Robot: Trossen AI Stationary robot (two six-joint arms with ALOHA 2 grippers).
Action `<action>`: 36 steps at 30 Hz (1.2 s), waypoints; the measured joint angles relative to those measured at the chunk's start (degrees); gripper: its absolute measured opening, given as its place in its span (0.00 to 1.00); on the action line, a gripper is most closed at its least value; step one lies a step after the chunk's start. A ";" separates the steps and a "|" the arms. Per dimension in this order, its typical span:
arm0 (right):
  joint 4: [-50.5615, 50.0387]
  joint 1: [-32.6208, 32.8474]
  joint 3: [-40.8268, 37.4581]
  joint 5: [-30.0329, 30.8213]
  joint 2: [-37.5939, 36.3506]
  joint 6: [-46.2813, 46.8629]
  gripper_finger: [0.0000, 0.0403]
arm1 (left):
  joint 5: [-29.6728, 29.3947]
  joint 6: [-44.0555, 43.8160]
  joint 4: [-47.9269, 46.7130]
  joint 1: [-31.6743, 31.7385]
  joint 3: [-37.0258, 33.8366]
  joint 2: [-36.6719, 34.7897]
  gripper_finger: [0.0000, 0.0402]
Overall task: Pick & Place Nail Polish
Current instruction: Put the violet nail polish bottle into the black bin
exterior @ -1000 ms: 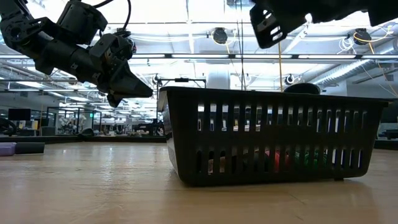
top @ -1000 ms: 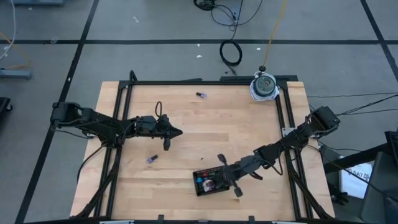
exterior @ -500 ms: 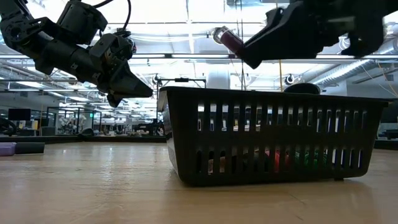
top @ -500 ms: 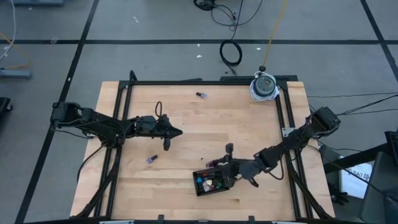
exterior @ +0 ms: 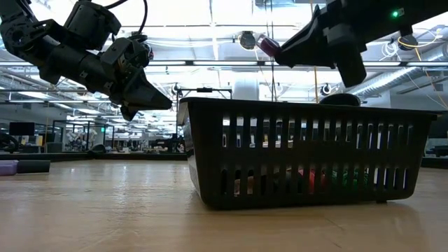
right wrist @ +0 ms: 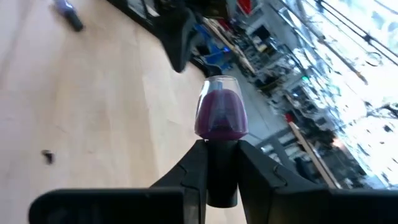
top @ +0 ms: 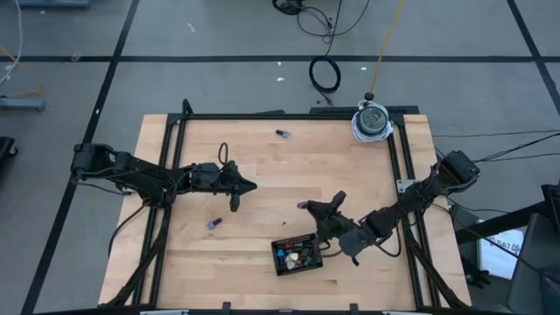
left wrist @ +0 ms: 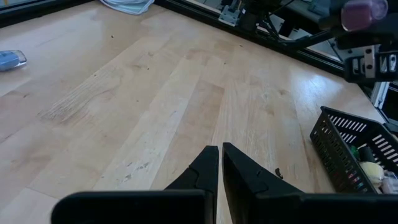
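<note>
My right gripper [top: 313, 207] is shut on a purple nail polish bottle [right wrist: 219, 115], in the air just beyond the far side of the black slotted basket [top: 297, 254]. The basket holds several coloured bottles. My left gripper [top: 248, 185] hovers left of centre above the table, shut and empty; its fingers [left wrist: 219, 163] meet. Two more bottles lie on their sides on the wood: a purple one [top: 213, 224] near the left and a dark-capped one [top: 283, 134] by the far edge. My right gripper pinches the bottle's dark cap [right wrist: 221, 163] between its two fingers. The purple glass body [exterior: 267, 46] sticks out past the fingertips. The fingers come from the table's right, slanting upward. The bottle is lifted clear, above the basket's rim, and tilted.
A white and grey round object [top: 372, 121] sits at the far right corner. A black frame [top: 280, 115] runs round the tabletop. Bare wood lies between the two arms. A blue bottle [left wrist: 11, 59] shows on the wood in the left wrist view.
My right gripper has swung from over the basket toward the table's far edge and turned, so that its fingers now slant upward. The purple bottle in its fingers has moved with it and stands clear above the basket's rim.
</note>
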 joint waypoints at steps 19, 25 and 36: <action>-0.01 -0.02 0.00 1.09 0.00 0.12 0.12 | 0.00 0.02 0.02 0.00 0.00 0.02 0.05; -0.01 -0.02 0.00 1.00 0.00 0.21 0.12 | 0.00 0.00 0.02 0.00 0.00 0.01 0.05; 0.01 -0.02 0.00 0.87 0.00 0.65 0.12 | 0.00 0.02 0.00 -0.02 0.00 0.00 0.05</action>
